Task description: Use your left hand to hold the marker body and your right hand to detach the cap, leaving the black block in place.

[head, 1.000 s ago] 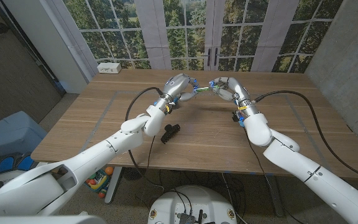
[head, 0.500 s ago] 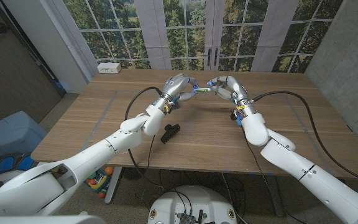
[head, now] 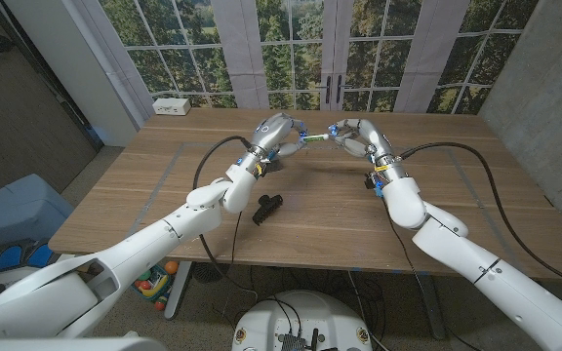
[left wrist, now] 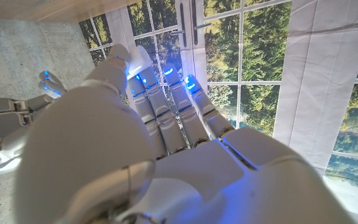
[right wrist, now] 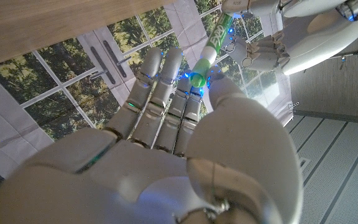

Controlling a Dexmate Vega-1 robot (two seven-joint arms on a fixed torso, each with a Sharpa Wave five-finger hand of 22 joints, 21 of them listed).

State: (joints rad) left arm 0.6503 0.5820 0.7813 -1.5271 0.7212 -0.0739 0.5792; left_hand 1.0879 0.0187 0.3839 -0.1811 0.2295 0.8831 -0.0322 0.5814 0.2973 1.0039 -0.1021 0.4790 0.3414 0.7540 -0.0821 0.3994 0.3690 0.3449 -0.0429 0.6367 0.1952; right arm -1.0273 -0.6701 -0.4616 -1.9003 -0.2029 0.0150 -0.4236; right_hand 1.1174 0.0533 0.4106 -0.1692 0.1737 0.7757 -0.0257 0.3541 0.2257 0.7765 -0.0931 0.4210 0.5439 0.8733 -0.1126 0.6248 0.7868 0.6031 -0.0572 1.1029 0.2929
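Left hand [head: 275,134] and right hand [head: 352,136] meet above the far middle of the wooden table [head: 457,210], raised off its surface, with one green marker [head: 313,139] spanning the small gap between them. The left hand pinches one end of the marker's body between thumb and fingertips, while the right hand's thumb and fingers are open at the other end; in the right wrist view that green end [right wrist: 199,76] sits at the fingertips [right wrist: 178,79] of the right hand [right wrist: 185,143], and the white-and-green barrel [right wrist: 217,34] runs away toward the other hand [right wrist: 263,18]. The cap is still on the barrel. The left wrist view looks along the palm side of the left hand [left wrist: 148,149], its fingers [left wrist: 166,106] curled forward toward the window. One black block [head: 267,206] lies on the table nearer the robot, beside the left forearm and well apart from both hands, touched by neither. One white box [head: 172,105] sits at the table's far left corner, and two black cables [head: 476,166] trail across the wood, one from each wrist.
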